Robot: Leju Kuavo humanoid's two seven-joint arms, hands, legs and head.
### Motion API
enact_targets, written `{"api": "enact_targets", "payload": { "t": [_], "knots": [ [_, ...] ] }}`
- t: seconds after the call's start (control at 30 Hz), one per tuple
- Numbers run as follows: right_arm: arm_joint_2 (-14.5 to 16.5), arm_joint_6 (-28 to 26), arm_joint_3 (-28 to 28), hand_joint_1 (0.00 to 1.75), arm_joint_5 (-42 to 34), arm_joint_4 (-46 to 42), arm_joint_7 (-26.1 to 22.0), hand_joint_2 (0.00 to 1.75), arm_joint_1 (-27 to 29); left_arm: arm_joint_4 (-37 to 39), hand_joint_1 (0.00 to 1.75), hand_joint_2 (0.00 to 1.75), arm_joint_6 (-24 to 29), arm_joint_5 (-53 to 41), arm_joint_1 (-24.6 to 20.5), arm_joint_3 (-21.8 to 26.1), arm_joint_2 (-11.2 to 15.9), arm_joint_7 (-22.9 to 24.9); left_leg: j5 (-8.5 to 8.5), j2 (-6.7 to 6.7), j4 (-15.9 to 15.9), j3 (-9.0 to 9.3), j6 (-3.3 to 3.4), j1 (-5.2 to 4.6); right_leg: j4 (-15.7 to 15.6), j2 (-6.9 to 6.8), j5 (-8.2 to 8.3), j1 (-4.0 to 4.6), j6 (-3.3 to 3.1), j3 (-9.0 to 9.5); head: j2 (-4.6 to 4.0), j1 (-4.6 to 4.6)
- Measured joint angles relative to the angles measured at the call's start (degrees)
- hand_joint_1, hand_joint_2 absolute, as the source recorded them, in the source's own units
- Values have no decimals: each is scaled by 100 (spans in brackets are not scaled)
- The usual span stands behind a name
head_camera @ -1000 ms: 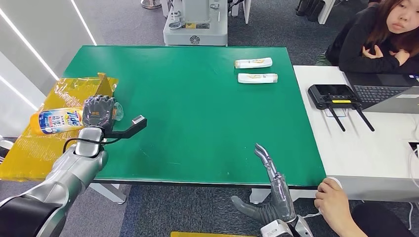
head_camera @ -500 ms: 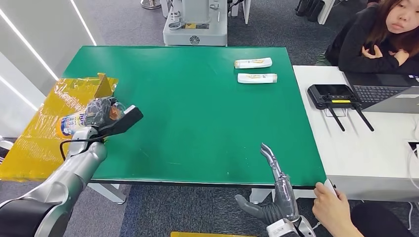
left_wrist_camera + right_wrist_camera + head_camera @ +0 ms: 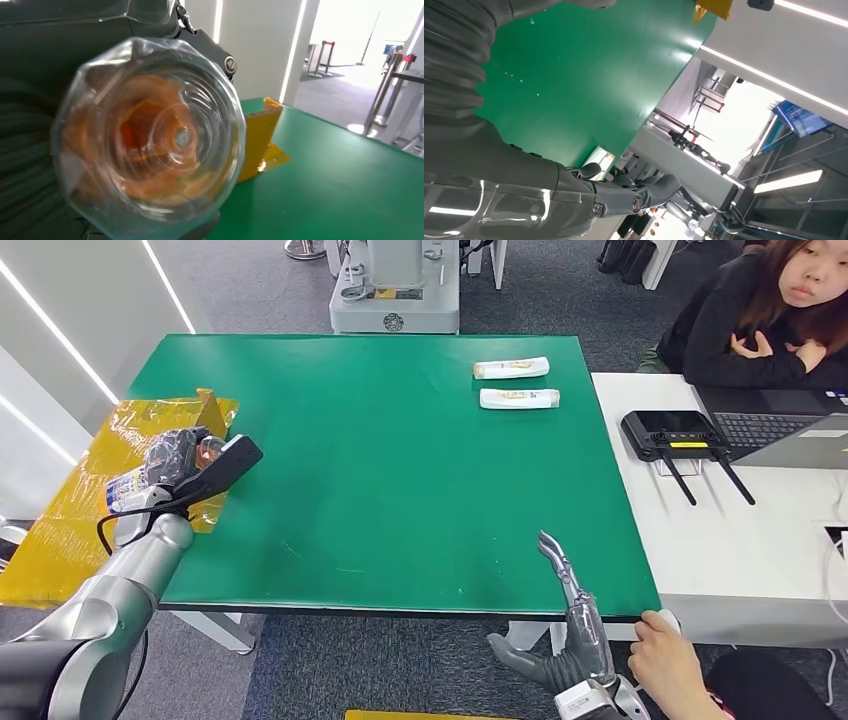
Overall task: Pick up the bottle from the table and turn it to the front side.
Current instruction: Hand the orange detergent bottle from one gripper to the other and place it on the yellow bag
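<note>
Bottle (image 3: 135, 486) sits gripped in your left hand (image 3: 178, 459) at left of the head view; its clear cap (image 3: 150, 140) fills the wrist view, label unreadable. Right hand (image 3: 562, 640), bottom centre, is empty, fingers extended. Two tubes (image 3: 511, 368) lie far upper right on the green table (image 3: 400, 470).

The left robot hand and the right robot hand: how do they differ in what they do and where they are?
The left robot hand grips the bottle above the yellow sheet; the right robot hand holds nothing. The left robot hand is closed around the bottle, while the right robot hand has its fingers stretched out. The left is at the table's left edge, the right at its near edge. Both are dark grey.
</note>
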Motion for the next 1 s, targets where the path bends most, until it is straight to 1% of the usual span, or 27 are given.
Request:
{"api": "enact_targets", "payload": {
  "t": [0.17,0.2,0.3,0.33,0.7,1.0],
  "knots": [
    [-133,-90,82,0,-136,66,-71,175,-28,43,175,175,148,-437,27,-117,79,34,0,-1,0,-2,0,0,0,-1,0,0,0,-1,0,0],
    [-149,-94,96,0,-142,78,-78,175,-36,47,168,175,165,-475,33,-139,88,29,0,-2,0,-3,0,0,-1,-1,0,0,0,-1,0,1],
    [-185,-99,123,0,-154,97,-86,175,-57,60,38,175,186,-560,44,-208,110,25,0,-2,0,-4,0,-1,-1,-2,-1,0,0,-1,0,1],
    [-193,-103,132,0,-157,98,-86,175,-62,68,1,175,182,-588,47,-231,117,25,0,-2,0,-4,0,-1,-2,-2,-1,0,0,-1,0,1],
    [-205,-185,236,0,-37,100,42,175,-68,103,0,175,168,-758,86,-368,136,92,0,-3,0,-4,0,0,-2,-2,0,0,0,-1,0,1],
    [-216,-184,270,0,49,137,158,175,-69,107,0,175,237,-780,114,-375,133,159,0,-3,0,-4,0,-1,-2,-2,0,0,0,-1,0,0]
  ]
}}
